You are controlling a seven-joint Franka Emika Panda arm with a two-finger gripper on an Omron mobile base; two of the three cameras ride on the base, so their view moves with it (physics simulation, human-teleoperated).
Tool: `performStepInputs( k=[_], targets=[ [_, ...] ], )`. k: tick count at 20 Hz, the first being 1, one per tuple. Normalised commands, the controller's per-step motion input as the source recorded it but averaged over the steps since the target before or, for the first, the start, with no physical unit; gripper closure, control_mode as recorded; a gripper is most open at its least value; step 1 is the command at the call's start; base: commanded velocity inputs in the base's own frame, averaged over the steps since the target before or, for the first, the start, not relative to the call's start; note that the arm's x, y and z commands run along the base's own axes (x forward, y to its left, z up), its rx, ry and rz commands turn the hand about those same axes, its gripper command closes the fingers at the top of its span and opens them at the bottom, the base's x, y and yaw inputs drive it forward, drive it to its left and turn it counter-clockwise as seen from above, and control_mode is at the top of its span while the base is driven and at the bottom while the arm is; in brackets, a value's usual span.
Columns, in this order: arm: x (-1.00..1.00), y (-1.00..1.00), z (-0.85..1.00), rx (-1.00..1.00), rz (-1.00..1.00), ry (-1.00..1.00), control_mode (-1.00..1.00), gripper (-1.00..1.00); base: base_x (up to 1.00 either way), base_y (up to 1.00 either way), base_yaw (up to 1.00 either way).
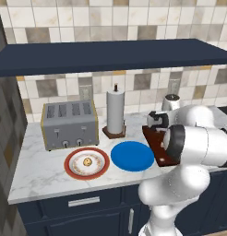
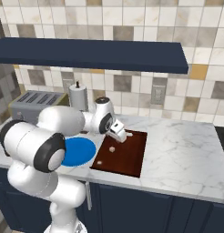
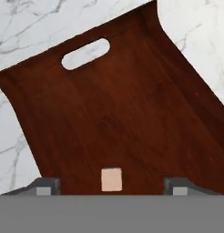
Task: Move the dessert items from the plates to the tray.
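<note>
The marble surface point(image 1: 37, 170) carried the plates and tray along its front half, which kept each piece within the arm's reach. Toward its left end stood the grey toaster point(image 1: 69, 123), with a paper-towel roll point(image 1: 115, 112) just beside it nearer the back wall; neither had any part in the job.

The tray point(image 2: 129, 157) lay right of the plates with one short end at the front edge of the surface, close enough that a piece needed only a short carry. The blue plate point(image 1: 132, 156) sat just beside the tray and appeared bare, so its share of the work looked done. The red-rimmed plate point(image 1: 86, 162) sat to its left, near the front edge, and held the cookie point(image 1: 87, 161) at its centre; that piece judged as yet to be moved.

The gripper point(image 3: 111, 186) hung low over the tray, its fingertips point(image 3: 45, 186) spread wide apart and clasping nothing, a stance that fitted a release directly above the drop spot. The cube point(image 3: 111, 179) rested flat on the tray between those fingertips, touching neither, some way from the handle slot point(image 3: 85, 53) at the tray's far end.
</note>
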Motion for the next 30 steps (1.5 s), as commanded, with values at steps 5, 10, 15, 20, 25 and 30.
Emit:
performStepInputs(
  k=[5, 10, 15, 20, 25, 30],
  targets=[
    [-0.83, 0.46, 0.55, -0.04, 0.18, 0.05, -1.00, -1.00, 0.00, 0.00, 0.00],
    [-1.00, 0.94, 0.22, -0.01, 0.28, 0.00, -1.00, -1.00, 0.00, 0.00, 0.00],
    [-0.85, 1.00, 0.60, 0.01, 0.26, 0.00, -1.00, -1.00, 0.00, 0.00, 0.00],
    [-0.54, 0.91, 0.87, 0.07, 0.28, 0.00, -1.00, -1.00, 0.00, 0.00, 0.00],
    [-0.36, 1.00, 0.05, 0.11, 0.24, -0.01, -1.00, -1.00, 0.00, 0.00, 0.00],
    [-0.18, 1.00, 0.00, 0.04, 0.12, -0.11, -1.00, -1.00, 0.00, 0.00, 0.00]
  ],
)
